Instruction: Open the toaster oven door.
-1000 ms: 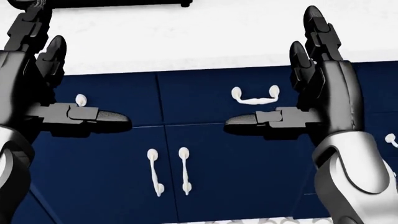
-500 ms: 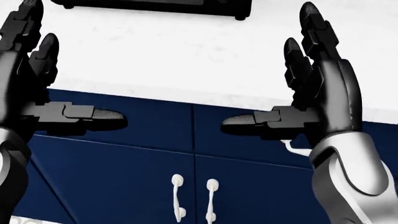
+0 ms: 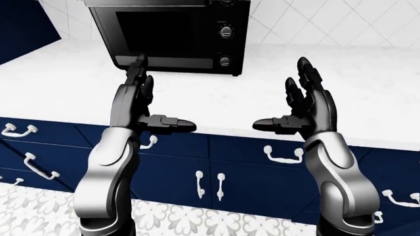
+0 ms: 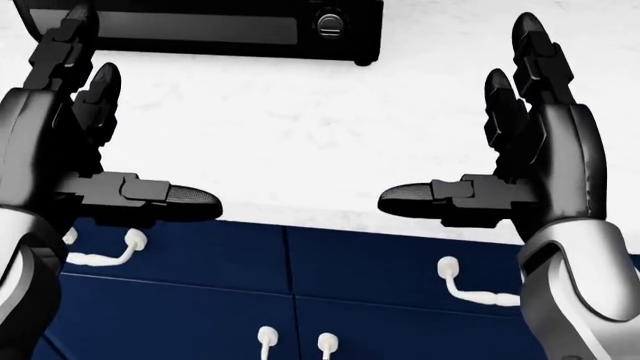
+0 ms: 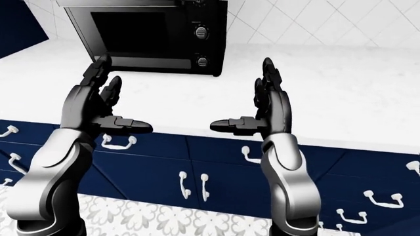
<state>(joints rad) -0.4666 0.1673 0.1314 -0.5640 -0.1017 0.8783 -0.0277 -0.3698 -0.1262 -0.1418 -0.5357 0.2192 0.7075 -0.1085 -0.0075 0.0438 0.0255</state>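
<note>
My left hand is raised with its fingers spread and pointing up, thumb jutting sideways toward 3 o'clock; it holds nothing. My right hand mirrors it, fingers splayed upward and thumb aimed toward 9 o'clock, likewise empty. Both forearms rise steeply from the bottom edge of the left-eye view, elbows low, palms facing one another above the near edge of the white countertop. Outward from the left fingertips, at about 12 o'clock, stands the black toaster oven, set well in on the counter against the tiled wall; neither hand touches it. Its dark glass door fills the left portion of the face, with two control knobs stacked down the right side. Only part of the handle is visible, along the top edge of the right-eye view; the top of the door is cut off by the frame, so I cannot see the whole grip. I judge the door rigid, hinged and light, the glass smooth and apt to slip under bare fingertips, so the hold belongs on a handle or the upper lip, not the pane. The appliance itself may slide if pulled sharply. Below the counter run navy cabinet fronts with white handles.
</note>
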